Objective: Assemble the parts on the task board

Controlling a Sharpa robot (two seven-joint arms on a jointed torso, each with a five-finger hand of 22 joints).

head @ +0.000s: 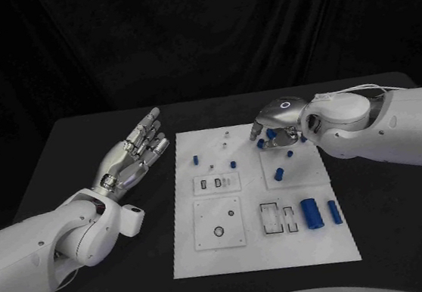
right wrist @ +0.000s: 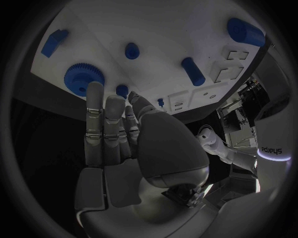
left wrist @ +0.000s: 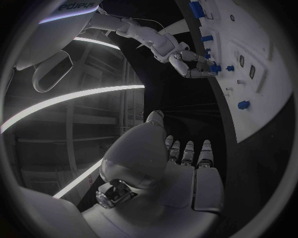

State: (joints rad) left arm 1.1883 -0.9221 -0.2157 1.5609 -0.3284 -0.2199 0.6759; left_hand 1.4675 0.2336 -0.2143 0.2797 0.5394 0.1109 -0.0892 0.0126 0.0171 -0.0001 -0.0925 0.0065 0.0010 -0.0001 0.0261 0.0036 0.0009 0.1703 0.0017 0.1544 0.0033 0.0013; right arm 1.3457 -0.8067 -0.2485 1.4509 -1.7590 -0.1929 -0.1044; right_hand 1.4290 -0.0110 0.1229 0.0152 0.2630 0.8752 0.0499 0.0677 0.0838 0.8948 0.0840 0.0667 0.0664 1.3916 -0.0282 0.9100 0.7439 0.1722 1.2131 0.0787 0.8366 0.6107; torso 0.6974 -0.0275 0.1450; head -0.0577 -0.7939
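Observation:
The white task board (head: 257,218) lies mid-table with blue parts on it: two cylinders (head: 312,213) near its right edge, a peg (head: 279,174), and small pieces (head: 207,149) at the far end. My right hand (head: 277,123) hovers over the board's far right corner. Its straight fingers (right wrist: 102,124) reach to a blue gear (right wrist: 84,78), and a small blue part (right wrist: 122,90) shows past the thumb tip. I see nothing in its grasp. My left hand (head: 137,153) is held flat and open, left of the board's far end, touching nothing.
Recessed slots and a round hole (head: 218,231) sit in the board's nearer half. Black table (head: 404,235) surrounds the board on all sides. My left forearm (head: 61,234) lies along the board's left side, and my right forearm (head: 407,127) crosses to its right.

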